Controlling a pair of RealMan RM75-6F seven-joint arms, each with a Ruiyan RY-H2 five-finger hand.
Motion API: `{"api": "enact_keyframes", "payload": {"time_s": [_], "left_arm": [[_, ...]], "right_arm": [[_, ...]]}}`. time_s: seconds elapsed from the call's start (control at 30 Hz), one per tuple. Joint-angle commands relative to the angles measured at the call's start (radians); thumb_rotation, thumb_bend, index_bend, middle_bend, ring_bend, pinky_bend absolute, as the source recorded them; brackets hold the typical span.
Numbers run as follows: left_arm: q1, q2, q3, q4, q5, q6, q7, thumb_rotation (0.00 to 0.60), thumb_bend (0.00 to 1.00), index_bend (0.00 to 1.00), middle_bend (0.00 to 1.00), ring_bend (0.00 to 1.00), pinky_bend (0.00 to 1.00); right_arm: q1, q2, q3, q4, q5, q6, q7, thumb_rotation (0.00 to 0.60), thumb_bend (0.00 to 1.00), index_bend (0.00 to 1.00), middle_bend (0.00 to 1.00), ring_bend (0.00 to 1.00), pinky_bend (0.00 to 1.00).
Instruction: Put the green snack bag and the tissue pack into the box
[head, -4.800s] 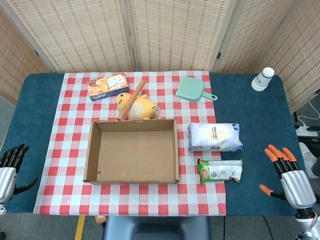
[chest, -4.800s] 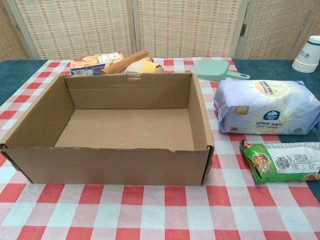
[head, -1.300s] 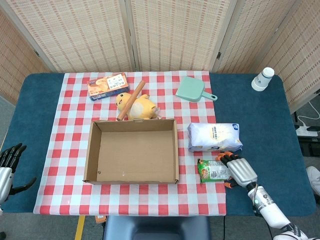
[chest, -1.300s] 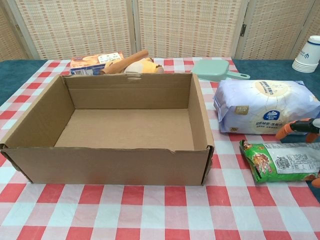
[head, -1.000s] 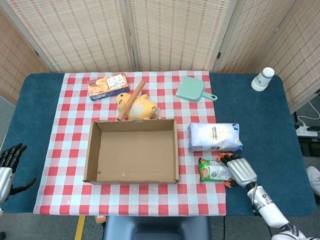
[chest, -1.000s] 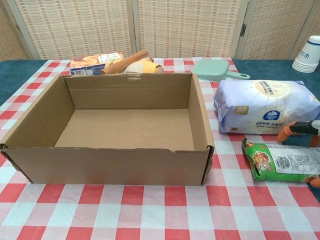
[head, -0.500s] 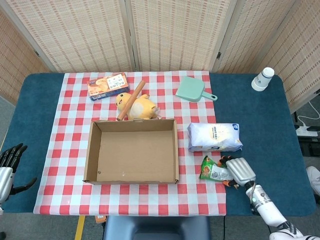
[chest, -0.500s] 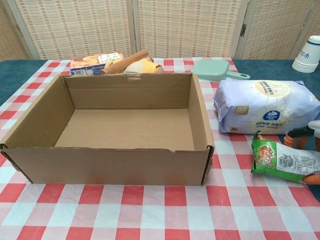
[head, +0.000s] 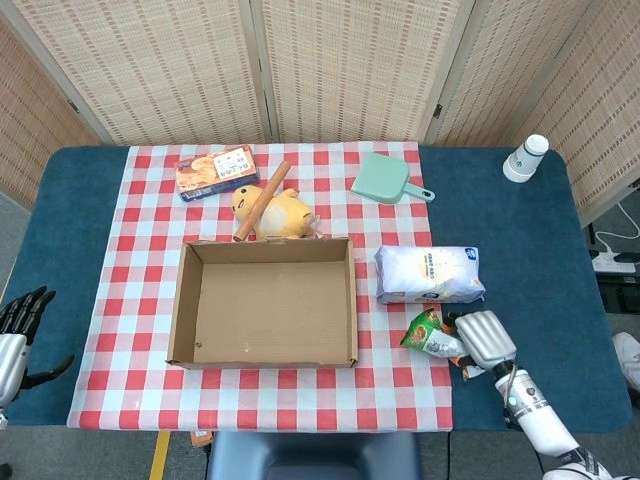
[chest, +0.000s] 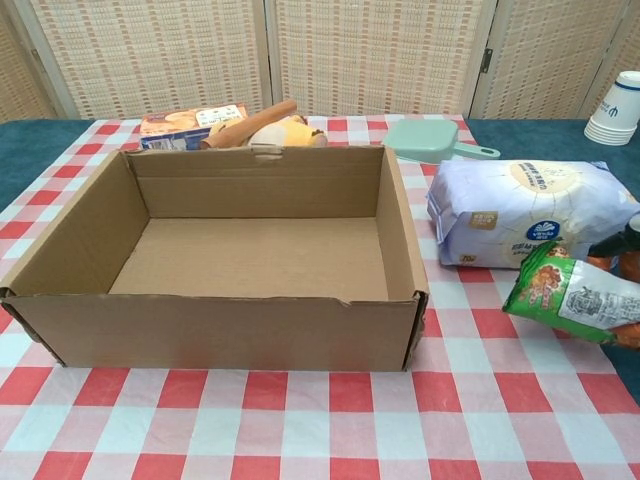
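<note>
- Up comes the green snack bag (head: 430, 333): half a second back it lay lower and flatter by the right hand (head: 483, 341), and now its free end is tipped up toward the upper left, clear of the checked cloth (head: 140, 290) in the chest view (chest: 572, 293).
- Right hand has the bag gripped at its right end, fingers wrapped on it; orange fingertips (chest: 626, 335) peek out at the right edge of the chest view.
- Bag and hand sit at the lower right of the head view, just below the tissue pack (head: 429, 274) and to the right of the box (head: 265, 302).
- Tissue pack has not budged, lying flat on the cloth right of the box, near its right wall without touching it (chest: 530, 213).
- Box sits open-topped in the middle of the frame with nothing inside (chest: 220, 258).
- Left hand (head: 20, 330) waits at the far lower left edge of the head view, dark fingers spread apart, holding nothing, well apart from the box.
- Above the box: a yellow duck toy (head: 277, 212) with a wooden rolling pin (head: 262, 200) lying across it, and an orange snack box (head: 216, 171) further up left.
- Upper right of the cloth holds a mint-green dustpan (head: 385, 180); a stack of paper cups (head: 525, 157) stands on the blue table (head: 535, 250) in the far upper right.
</note>
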Motion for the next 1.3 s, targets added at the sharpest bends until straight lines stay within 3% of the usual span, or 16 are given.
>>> {"api": "enact_keyframes", "payload": {"time_s": [0.03,0.27,0.43,0.6,0.8,0.97,1.1,1.3], "left_arm": [[0.000,0.000,0.000,-0.001,0.000,0.001,0.001,0.600,0.20,0.00,0.00,0.00,0.08],[0.002,0.007,0.004,-0.011,-0.002,-0.004,0.010,0.600,0.20,0.00,0.00,0.00,0.08],[0.004,0.009,0.004,-0.016,-0.002,0.000,0.013,0.600,0.20,0.00,0.00,0.00,0.08],[0.004,0.008,0.005,-0.021,-0.001,-0.001,0.029,0.600,0.20,0.00,0.00,0.00,0.08],[0.002,0.012,0.004,-0.028,-0.013,-0.014,0.035,0.600,0.20,0.00,0.00,0.00,0.08],[0.003,0.013,0.003,-0.027,-0.014,-0.013,0.031,0.600,0.20,0.00,0.00,0.00,0.08],[0.005,0.018,0.000,-0.022,-0.020,-0.014,0.008,0.600,0.20,0.00,0.00,0.00,0.08],[0.009,0.025,0.004,-0.024,-0.006,-0.002,-0.008,0.600,0.20,0.00,0.00,0.00,0.07]], "right_arm": [[-0.010,0.046,0.006,-0.062,-0.019,0.036,-0.024,0.600,0.29,0.67,0.47,0.50,0.69],[0.017,0.175,0.052,-0.250,-0.049,0.069,-0.074,0.600,0.29,0.67,0.47,0.50,0.69],[0.081,0.269,0.132,-0.408,-0.013,0.043,-0.167,0.600,0.29,0.67,0.48,0.51,0.69],[0.183,0.284,0.208,-0.507,0.042,-0.027,-0.295,0.600,0.29,0.67,0.48,0.51,0.70],[0.323,0.189,0.286,-0.550,0.172,-0.098,-0.392,0.600,0.29,0.67,0.48,0.52,0.70],[0.369,0.140,0.296,-0.542,0.208,-0.117,-0.419,0.600,0.29,0.68,0.48,0.52,0.71],[0.485,0.000,0.322,-0.472,0.315,-0.145,-0.496,0.600,0.29,0.68,0.48,0.52,0.71],[0.595,-0.130,0.340,-0.370,0.415,-0.128,-0.573,0.600,0.29,0.69,0.50,0.53,0.72]]}}
